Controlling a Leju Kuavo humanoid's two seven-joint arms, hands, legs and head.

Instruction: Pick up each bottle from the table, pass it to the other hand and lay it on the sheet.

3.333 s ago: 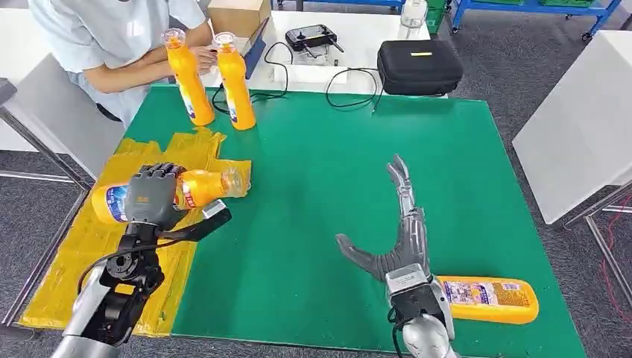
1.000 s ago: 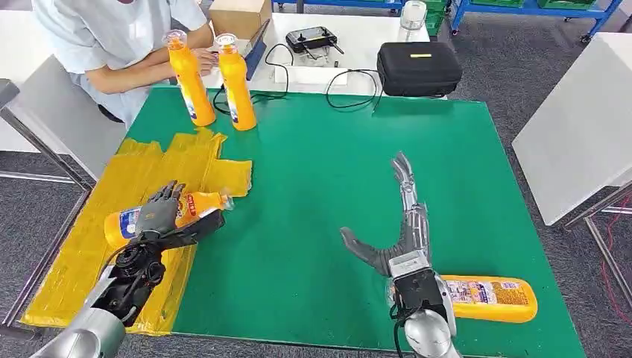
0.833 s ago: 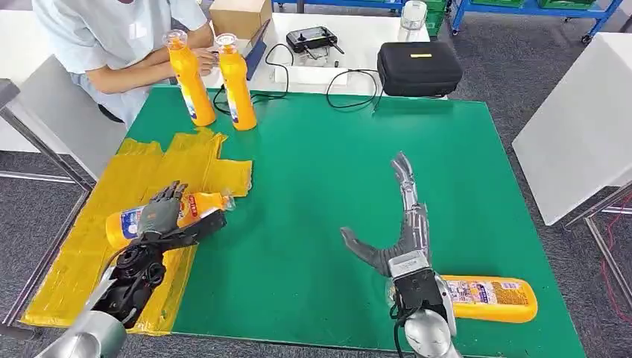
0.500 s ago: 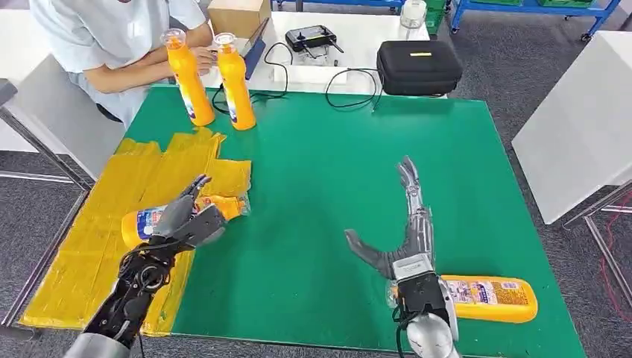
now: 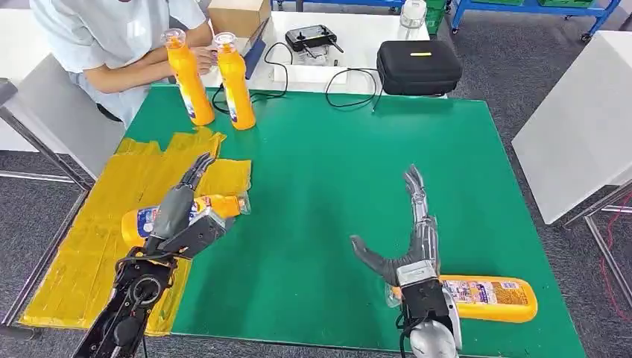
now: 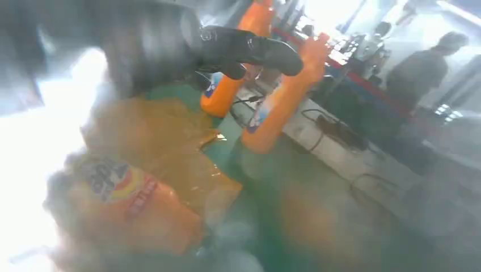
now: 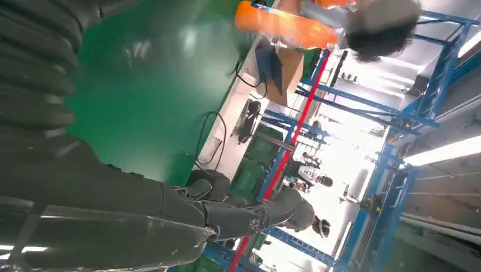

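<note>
Left hand (image 5: 181,211) hovering fingers-spread over bottle (image 5: 141,222) lying on yellow sheet (image 5: 89,246) — gripping nothing. Right hand (image 5: 408,242) splayed, empty; second bottle (image 5: 492,298) lying beside its wrist.

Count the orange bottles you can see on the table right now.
4: two orange bottles upright at the far left edge, one lying on the yellow sheet under the left hand, one lying near the right hand.

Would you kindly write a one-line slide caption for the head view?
Left hand open above a bottle lying on the yellow sheet; right hand open over the green table.
</note>
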